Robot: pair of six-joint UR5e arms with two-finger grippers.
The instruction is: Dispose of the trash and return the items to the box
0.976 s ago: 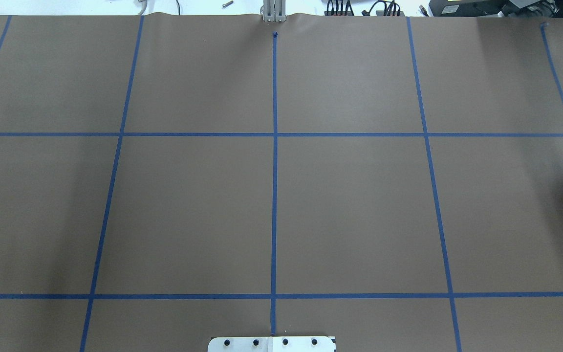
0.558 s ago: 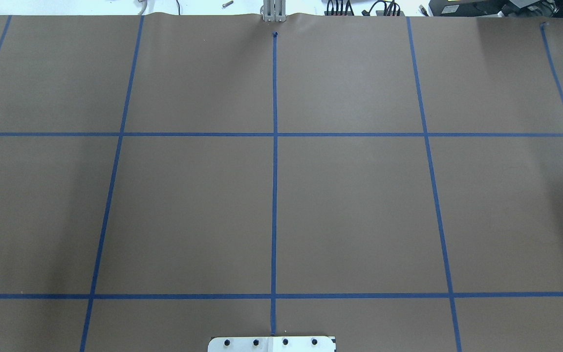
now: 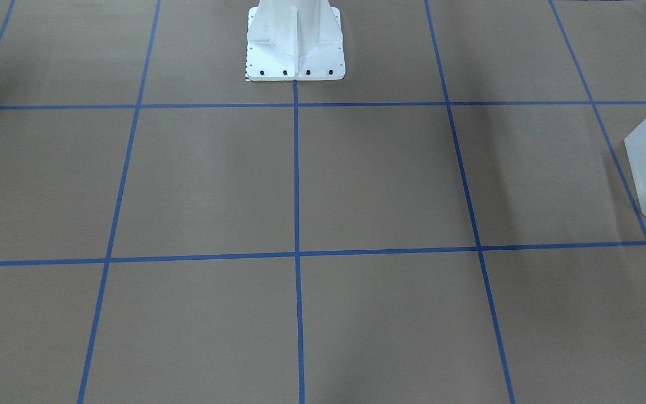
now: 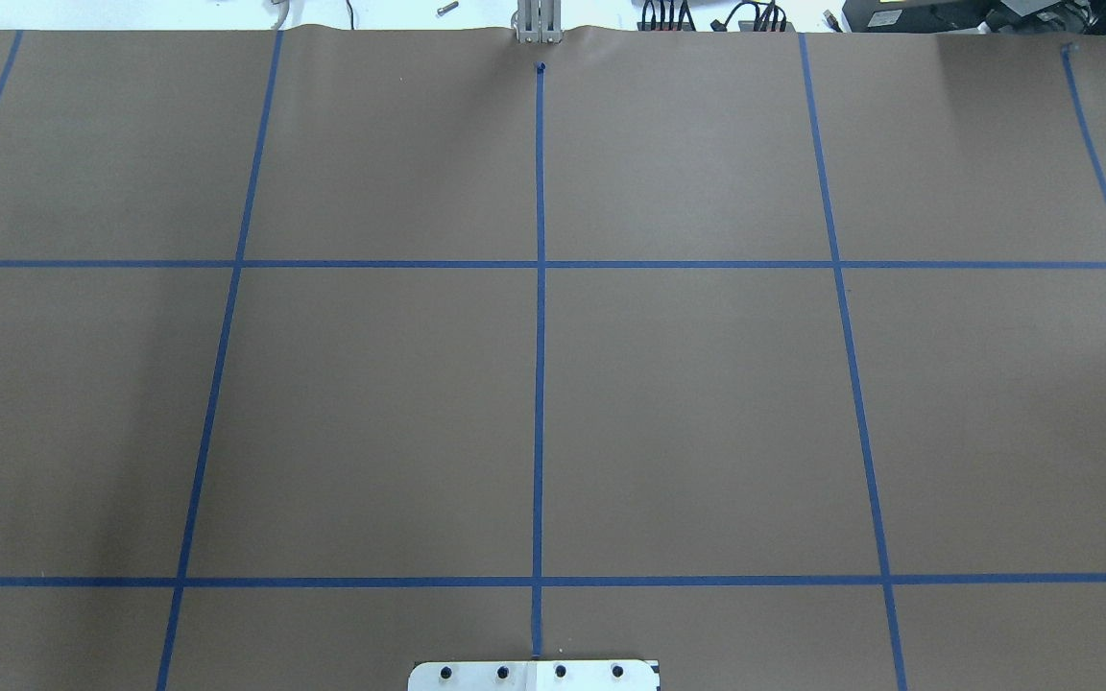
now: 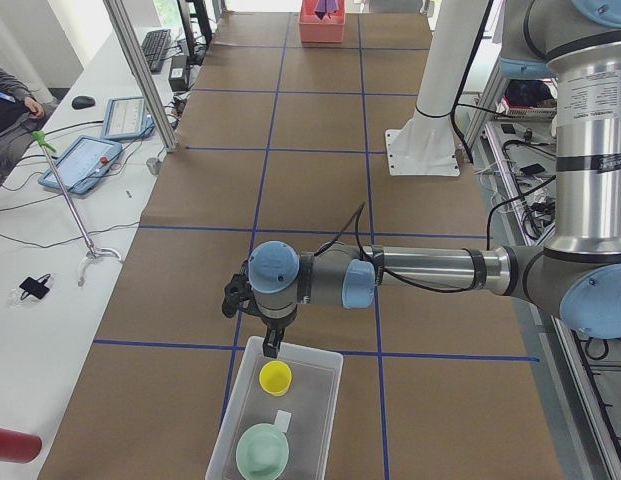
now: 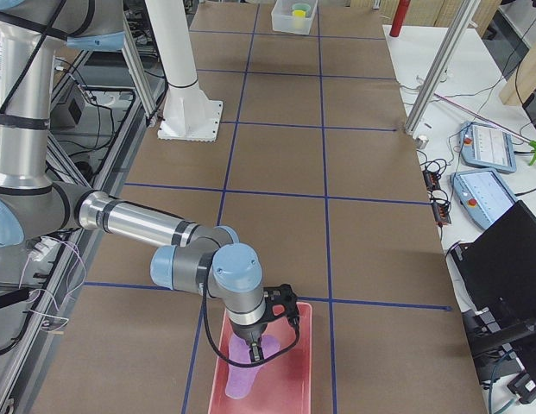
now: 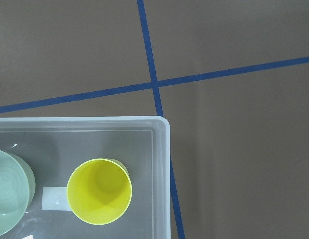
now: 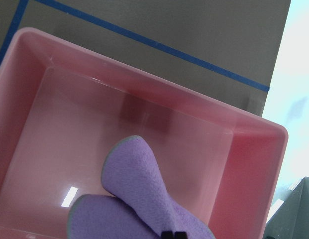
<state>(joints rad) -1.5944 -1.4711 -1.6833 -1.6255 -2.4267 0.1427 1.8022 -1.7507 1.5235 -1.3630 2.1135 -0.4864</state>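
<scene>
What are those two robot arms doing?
They're tidying up. The left gripper hangs over the edge of the frosted white plastic box, where the small yellow plastic cup and pale mint-green round bowl already sit. The right gripper points down at the soft purple cloth lump lying in a pink plastic tray.

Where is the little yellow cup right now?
In the exterior left view, the yellow cup stands upright inside the frosted box near that view's bottom edge, beside the green bowl, on the robot's left side.
</scene>
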